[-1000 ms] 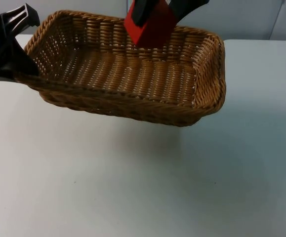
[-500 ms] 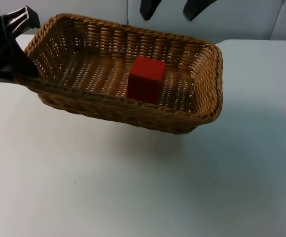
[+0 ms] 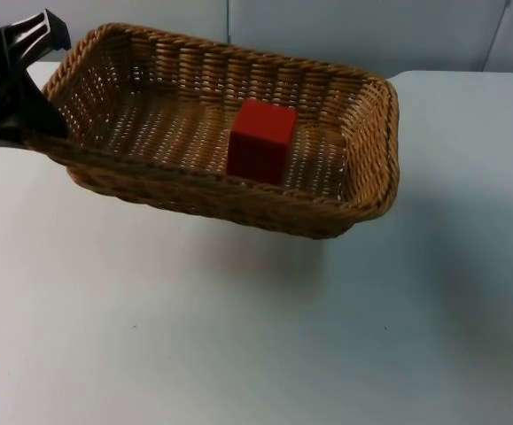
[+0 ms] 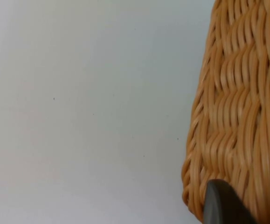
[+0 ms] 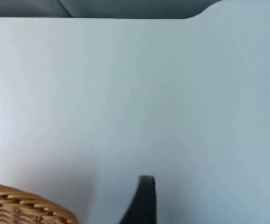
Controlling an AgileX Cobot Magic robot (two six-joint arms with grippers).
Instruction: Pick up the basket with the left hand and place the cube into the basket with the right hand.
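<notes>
Cube [image 3: 260,142] in the basket [image 3: 362,190], basket above the worktop [image 3: 238,336], left gripper [image 3: 34,111] at its left end

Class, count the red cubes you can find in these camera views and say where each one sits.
1. The red cube rests on the floor of the wicker basket, which the left gripper holds by its end above the white table. Nothing seems hidden.

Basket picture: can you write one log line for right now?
left gripper: holding basket off the table | cube: inside basket | right gripper: beside the basket
</notes>
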